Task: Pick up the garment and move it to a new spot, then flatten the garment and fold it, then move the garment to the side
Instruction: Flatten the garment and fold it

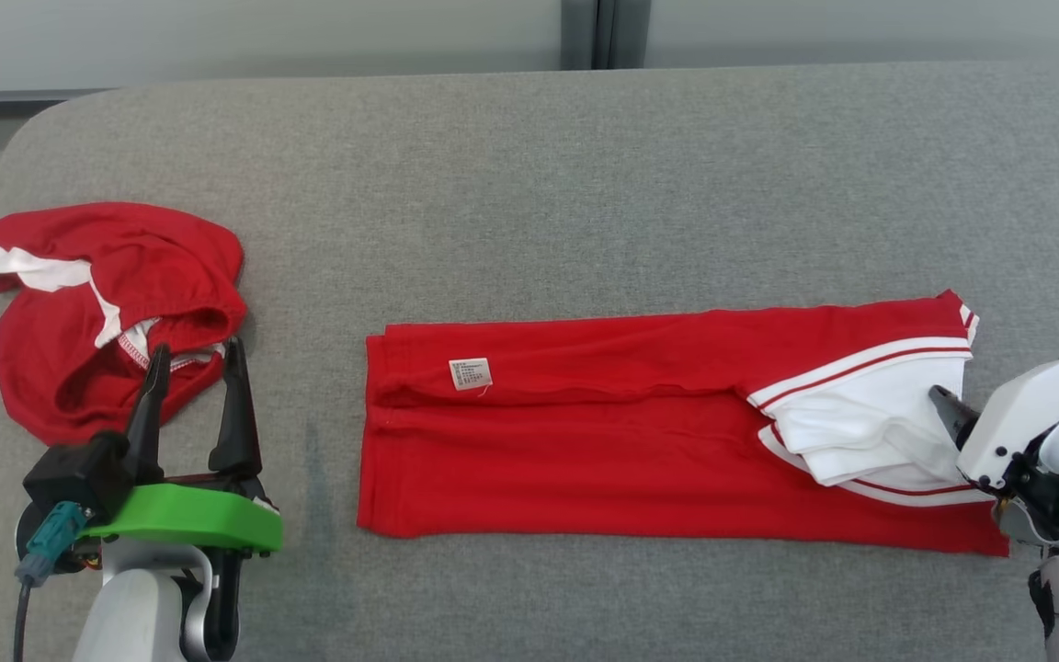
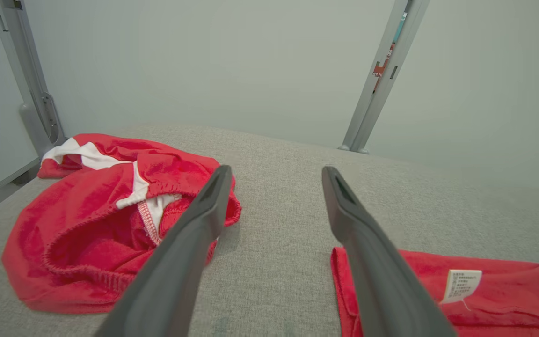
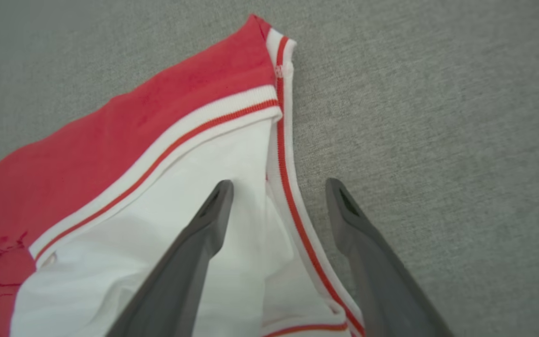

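The left gripper is sitting wide open and empty beside the crumpled garment, the right gripper gaping empty astride the folded garment's edge.

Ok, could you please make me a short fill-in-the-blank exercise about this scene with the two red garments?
1. The crumpled garment lies to the robot's ____ of the folded garment.
2. The small label on the folded garment is ____ in colour.
3. The left pincer and the right pincer both stand wide ____, holding nothing.

Missing words: left; white; open.
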You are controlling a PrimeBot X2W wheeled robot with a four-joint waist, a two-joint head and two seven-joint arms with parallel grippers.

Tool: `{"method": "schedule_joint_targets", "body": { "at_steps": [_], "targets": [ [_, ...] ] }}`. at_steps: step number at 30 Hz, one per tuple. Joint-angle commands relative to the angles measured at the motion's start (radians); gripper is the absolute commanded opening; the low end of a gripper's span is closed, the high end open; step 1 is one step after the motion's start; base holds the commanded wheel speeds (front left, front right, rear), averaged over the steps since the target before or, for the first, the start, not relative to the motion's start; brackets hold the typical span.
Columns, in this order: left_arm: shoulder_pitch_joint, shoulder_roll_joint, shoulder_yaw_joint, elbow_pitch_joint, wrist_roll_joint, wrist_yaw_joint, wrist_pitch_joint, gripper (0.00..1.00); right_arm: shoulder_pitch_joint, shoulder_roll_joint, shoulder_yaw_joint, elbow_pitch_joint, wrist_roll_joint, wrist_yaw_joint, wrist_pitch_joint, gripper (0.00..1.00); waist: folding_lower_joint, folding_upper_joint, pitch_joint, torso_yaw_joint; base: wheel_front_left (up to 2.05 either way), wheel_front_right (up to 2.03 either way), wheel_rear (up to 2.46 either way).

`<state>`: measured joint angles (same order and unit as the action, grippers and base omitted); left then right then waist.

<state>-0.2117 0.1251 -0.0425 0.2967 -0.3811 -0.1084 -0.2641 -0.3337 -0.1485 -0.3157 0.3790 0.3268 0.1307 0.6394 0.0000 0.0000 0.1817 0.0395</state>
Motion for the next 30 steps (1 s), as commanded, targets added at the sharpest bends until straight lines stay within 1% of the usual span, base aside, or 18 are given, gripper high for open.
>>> {"method": "schedule_joint_targets", "body": {
  "at_steps": [1, 3, 6, 9, 10, 11, 14, 17, 20, 25, 28, 30],
  "targets": [
    [-0.008, -0.004, 0.003, 0.004, 0.006, -0.006, 0.000, 1.00, -0.015, -0.002, 0.002, 0.028, -0.015, 0.000, -0.003, 1.00, 0.0000, 0.0000, 0.012, 0.013, 0.00, 0.00, 0.00],
    [-0.011, -0.008, 0.005, 0.008, 0.013, -0.011, 0.000, 1.00, -0.021, -0.010, 0.011, 0.068, -0.033, 0.000, 0.005, 1.00, 0.0000, 0.0000, 0.016, 0.021, 0.00, 0.00, 0.00],
    [-0.015, -0.014, 0.008, 0.012, 0.019, -0.014, 0.000, 1.00, -0.024, -0.001, 0.010, 0.123, -0.056, 0.000, 0.026, 1.00, 0.0000, 0.0000, 0.022, 0.030, 0.00, 0.00, 0.00],
    [-0.020, -0.018, 0.011, 0.017, 0.025, -0.017, 0.000, 1.00, -0.021, 0.019, 0.031, 0.163, -0.040, 0.000, 0.057, 1.00, 0.0000, 0.0000, 0.027, 0.034, 0.00, 0.00, 0.00],
    [-0.021, -0.018, 0.012, 0.018, 0.026, -0.019, 0.000, 1.00, -0.021, 0.021, 0.041, 0.169, -0.032, 0.000, 0.063, 0.42, 0.0000, 0.0000, 0.027, 0.034, 0.00, 0.00, 0.00],
    [-0.021, -0.018, 0.012, 0.020, 0.027, -0.020, 0.000, 1.00, -0.019, 0.019, 0.049, 0.169, -0.029, 0.000, 0.062, 0.00, 0.0000, 0.0000, 0.027, 0.033, 0.00, 0.00, 0.00],
    [-0.016, -0.021, 0.014, 0.024, 0.032, -0.021, 0.000, 1.00, -0.018, -0.012, 0.029, 0.149, -0.033, 0.000, 0.027, 0.00, 0.0000, 0.0000, 0.021, 0.028, 0.00, 0.00, 0.00],
    [-0.010, -0.019, 0.018, 0.028, 0.034, -0.023, 0.000, 1.00, -0.019, -0.064, -0.038, 0.107, -0.066, -0.002, -0.034, 0.00, 0.0000, 0.0000, 0.009, 0.018, 0.00, 0.00, 0.00],
    [-0.004, -0.019, 0.020, 0.030, 0.035, -0.022, 0.000, 1.00, -0.009, -0.079, -0.098, 0.066, -0.087, -0.001, -0.059, 0.00, 0.0000, 0.0000, -0.002, 0.008, 0.00, 0.00, 0.00],
    [0.011, -0.024, 0.021, 0.026, 0.037, -0.023, 0.000, 1.00, 0.022, -0.137, -0.220, -0.030, -0.171, -0.001, -0.089, 0.00, 0.0000, 0.0000, -0.014, -0.017, 0.00, 0.00, 0.00],
    [0.013, -0.024, 0.018, 0.027, 0.036, -0.023, 0.000, 1.00, 0.033, -0.148, -0.243, -0.094, -0.208, -0.001, -0.090, 0.00, 0.0000, 0.0000, -0.018, -0.029, 0.00, 0.00, 0.00],
    [0.013, -0.023, 0.014, 0.026, 0.034, -0.023, 0.000, 1.00, 0.037, -0.155, -0.234, -0.135, -0.217, -0.001, -0.083, 0.00, 0.0000, 0.0000, -0.019, -0.036, 0.00, 0.00, 0.00]
  ]
}}
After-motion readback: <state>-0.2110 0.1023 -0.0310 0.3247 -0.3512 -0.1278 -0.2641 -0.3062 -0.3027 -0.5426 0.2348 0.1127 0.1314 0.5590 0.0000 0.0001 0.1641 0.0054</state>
